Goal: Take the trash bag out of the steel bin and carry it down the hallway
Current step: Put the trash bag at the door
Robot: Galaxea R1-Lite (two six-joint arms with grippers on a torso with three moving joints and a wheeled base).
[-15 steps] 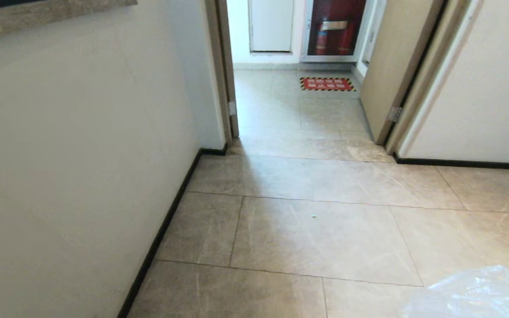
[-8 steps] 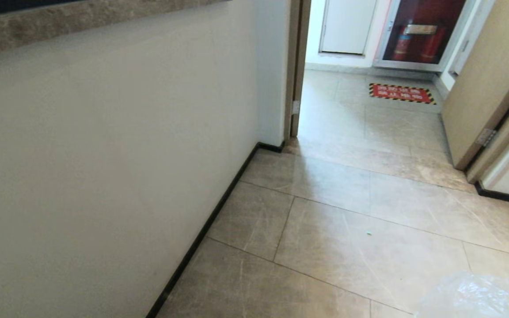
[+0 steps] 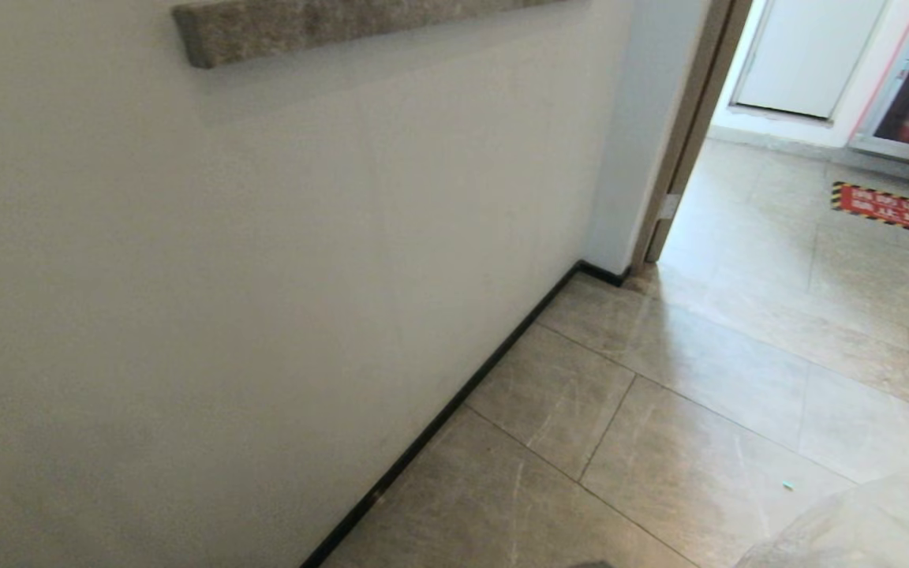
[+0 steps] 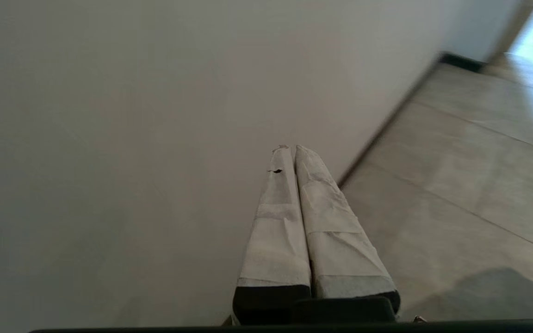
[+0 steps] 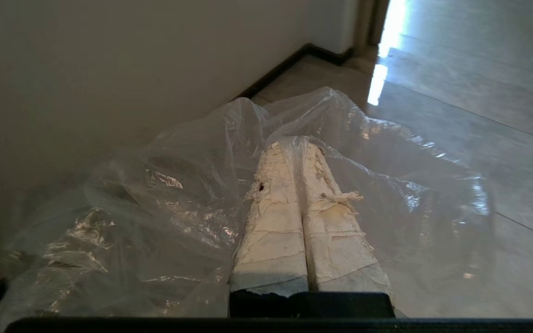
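The pale wall point(image 3: 265, 300) stands close ahead of the left gripper point(image 4: 293, 149), whose jaws are pressed together, barring that side down to its dark baseboard point(image 3: 454, 410). Off to the right of both jaws the hallway point(image 3: 738, 410) tiles lie open to the doorway point(image 3: 802, 181). The trash bag point(image 5: 192, 199) billows around the right gripper point(image 5: 294, 144).

Daylight enters through the brown-framed doorway point(image 3: 687, 134) and brightens the far grey-beige marbled floor tiles point(image 3: 746, 315), while the pale plain wall point(image 3: 265, 300) lies in dull, even shade. In the right wrist view a white streak of glare point(image 5: 380, 76) lies on the tiles, and the thin clear crinkly plastic bag point(image 5: 188, 194) glints in small highlights. The left wrist view is smeared; its black baseboard point(image 4: 387, 125) is blurred.
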